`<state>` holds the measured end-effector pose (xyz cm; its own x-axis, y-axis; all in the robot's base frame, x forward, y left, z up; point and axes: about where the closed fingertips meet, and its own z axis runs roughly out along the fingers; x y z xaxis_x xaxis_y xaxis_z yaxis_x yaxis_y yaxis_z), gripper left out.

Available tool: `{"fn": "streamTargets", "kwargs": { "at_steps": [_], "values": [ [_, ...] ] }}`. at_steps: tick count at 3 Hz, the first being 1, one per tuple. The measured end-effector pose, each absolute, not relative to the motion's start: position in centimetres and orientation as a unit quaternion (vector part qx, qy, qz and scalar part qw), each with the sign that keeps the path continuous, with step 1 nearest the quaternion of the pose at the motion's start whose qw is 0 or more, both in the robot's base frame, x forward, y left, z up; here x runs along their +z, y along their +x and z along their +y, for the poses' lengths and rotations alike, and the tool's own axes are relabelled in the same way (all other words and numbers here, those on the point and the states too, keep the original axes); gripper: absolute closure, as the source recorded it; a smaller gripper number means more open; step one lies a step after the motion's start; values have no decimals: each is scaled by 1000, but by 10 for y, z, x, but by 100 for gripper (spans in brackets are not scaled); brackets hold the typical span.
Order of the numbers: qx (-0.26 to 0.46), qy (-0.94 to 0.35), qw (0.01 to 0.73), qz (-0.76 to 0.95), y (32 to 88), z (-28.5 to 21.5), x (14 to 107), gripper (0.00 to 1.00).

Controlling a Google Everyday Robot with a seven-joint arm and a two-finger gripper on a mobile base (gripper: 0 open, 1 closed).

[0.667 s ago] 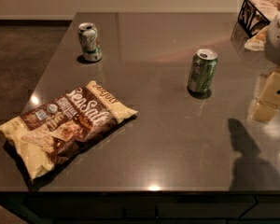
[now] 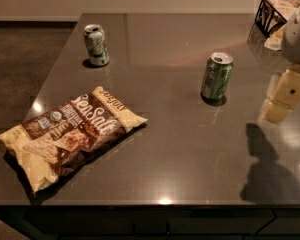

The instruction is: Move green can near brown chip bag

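Note:
The green can (image 2: 216, 76) stands upright right of the table's middle. It has a dark green body and a silver top. The brown chip bag (image 2: 70, 134) lies flat near the front left corner, with white "Sea Salt" lettering and pale cream ends. My gripper (image 2: 285, 98) is cream-coloured and hangs over the table at the right edge of the view. It is to the right of the green can and apart from it, holding nothing that I can see. The can and the bag are far apart.
A white can with green and red markings (image 2: 96, 45) stands at the back left of the grey table (image 2: 175, 149). A dark wire basket (image 2: 276, 15) sits at the back right corner. The table's front edge runs along the bottom.
My gripper has edged slightly left, toward the green can. The cans and the bag have not moved.

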<state>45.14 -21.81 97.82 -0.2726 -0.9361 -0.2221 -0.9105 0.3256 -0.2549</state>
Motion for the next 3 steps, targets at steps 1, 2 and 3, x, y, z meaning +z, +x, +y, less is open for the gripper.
{"fn": "streamTargets", "kwargs": {
  "at_steps": [1, 2, 3],
  "values": [
    [-35, -522, 197, 829, 486, -223, 972, 0],
    [-23, -467, 231, 853, 525, -221, 964, 0],
    [8, -407, 262, 875, 569, -209, 947, 0]
  ]
}}
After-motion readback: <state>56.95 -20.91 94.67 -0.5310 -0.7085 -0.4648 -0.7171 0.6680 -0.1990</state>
